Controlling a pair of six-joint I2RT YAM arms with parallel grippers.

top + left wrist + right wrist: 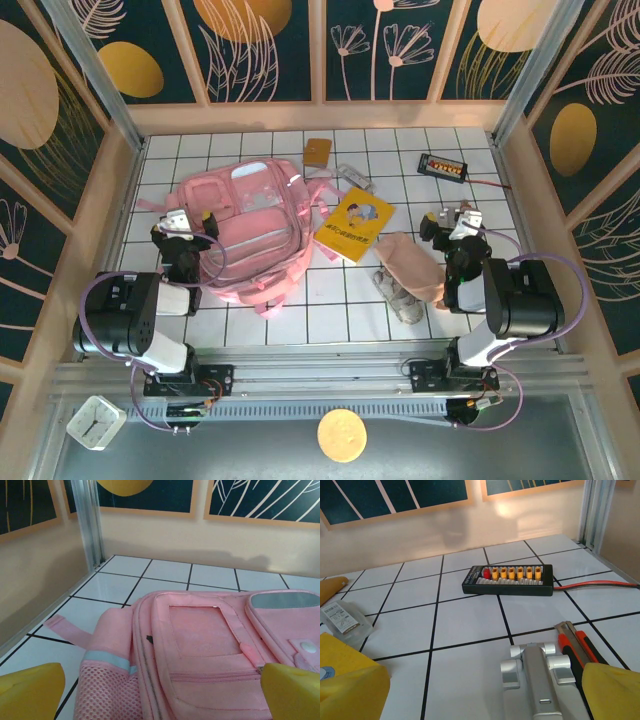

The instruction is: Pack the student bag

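The student bag (250, 225) is a big soft pink backpack lying flat at the left-middle of the tiled table. My left gripper (186, 222) hovers over its left edge. In the left wrist view the bag (210, 645) lies under the open left gripper (162, 697), with its front pocket, zip and mesh side pocket showing between the yellow fingertips (30, 690). My right gripper (455, 222) stands open at the right. In the right wrist view the right gripper (482, 695) hangs above the tile with a silver metal piece and a red-black knife showing between its fingers.
A yellow book (355, 225) and a beige-pink pouch (412, 266) lie between the arms. A brown item (317, 152) and a clear packet (355, 178) sit behind the book. A black connector board (509, 580) with a red lead, a silver metal piece (540, 680) and a red-black knife (577, 650) lie by the right gripper.
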